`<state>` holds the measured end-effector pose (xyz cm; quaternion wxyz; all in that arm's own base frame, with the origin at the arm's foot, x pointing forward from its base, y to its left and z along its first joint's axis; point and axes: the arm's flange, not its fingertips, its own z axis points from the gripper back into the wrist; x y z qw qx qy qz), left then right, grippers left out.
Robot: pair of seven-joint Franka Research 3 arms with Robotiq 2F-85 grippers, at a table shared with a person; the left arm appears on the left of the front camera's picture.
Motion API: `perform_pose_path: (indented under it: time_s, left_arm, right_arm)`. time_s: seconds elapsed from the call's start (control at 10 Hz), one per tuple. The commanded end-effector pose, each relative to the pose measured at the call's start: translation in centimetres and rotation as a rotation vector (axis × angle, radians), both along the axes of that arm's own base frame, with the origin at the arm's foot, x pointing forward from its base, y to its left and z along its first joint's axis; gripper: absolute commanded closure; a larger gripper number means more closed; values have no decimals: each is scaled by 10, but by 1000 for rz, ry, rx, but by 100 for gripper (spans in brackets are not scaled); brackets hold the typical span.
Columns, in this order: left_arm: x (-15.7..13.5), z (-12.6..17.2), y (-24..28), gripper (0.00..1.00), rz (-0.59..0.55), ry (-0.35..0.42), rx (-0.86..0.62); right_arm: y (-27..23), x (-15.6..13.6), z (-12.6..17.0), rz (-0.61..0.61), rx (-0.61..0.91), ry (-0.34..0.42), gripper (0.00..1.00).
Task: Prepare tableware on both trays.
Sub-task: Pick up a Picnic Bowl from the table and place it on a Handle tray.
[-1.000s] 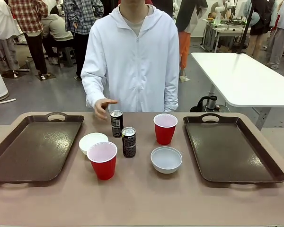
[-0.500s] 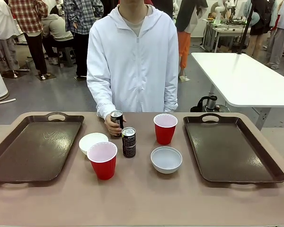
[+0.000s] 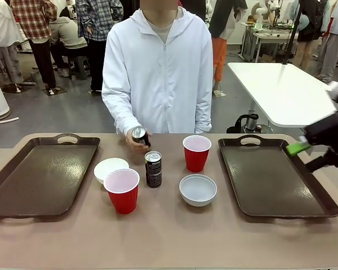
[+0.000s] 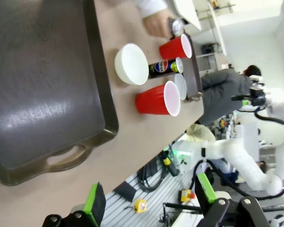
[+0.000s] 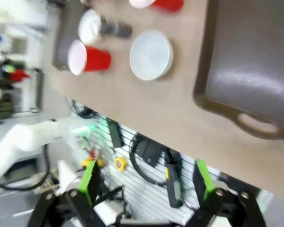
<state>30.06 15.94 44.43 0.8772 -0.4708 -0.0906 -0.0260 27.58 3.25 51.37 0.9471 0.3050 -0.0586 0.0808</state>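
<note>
Two dark brown trays lie at the table's left [image 3: 42, 174] and right [image 3: 276, 177]. Between them stand two red cups [image 3: 123, 190] [image 3: 196, 152], two whitish bowls [image 3: 110, 169] [image 3: 198, 189] and one dark can [image 3: 153, 169]. The person's hand holds a second can [image 3: 139, 135] lifted and tilted off the table. My right gripper [image 3: 310, 156] hovers open over the right tray's far right edge. In the right wrist view, blurred, that gripper [image 5: 146, 184] is open and holds nothing, above the table's near edge beside the tray [image 5: 255, 71]. My left gripper [image 4: 150, 198] is open and holds nothing, near the left tray [image 4: 38, 85].
A person in a white hoodie [image 3: 160, 73] stands at the far side, centre. Bare tabletop [image 3: 169, 242] runs along the near edge. A white table [image 3: 287, 93] stands behind at the right. Cables and tools lie on the floor [image 5: 146, 151] below the near edge.
The person's hand has reached the far can, closed on it and lifted it. My right arm has come into the front view from the right.
</note>
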Motion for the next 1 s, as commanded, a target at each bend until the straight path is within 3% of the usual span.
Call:
perform_pose_path:
  time_s: [0.0,0.2,0.4,0.8,0.9]
  left_arm:
    - [-1,1,2,0,2,-8,-14]
    - [-1,1,2,0,2,-8,-14]
    - [-1,1,2,0,2,-8,-14]
    - [-1,1,2,0,2,-8,-14]
    - [-1,1,2,0,2,-8,-14]
  right_arm:
    - [60,5,26,55,-243,17,0]
    - [119,17,14,66,-436,43,0]
    - [167,32,-16,57,-567,61,0]
    - [200,59,-68,16,-479,-119,0]
    - [188,49,-65,86,-328,-137,0]
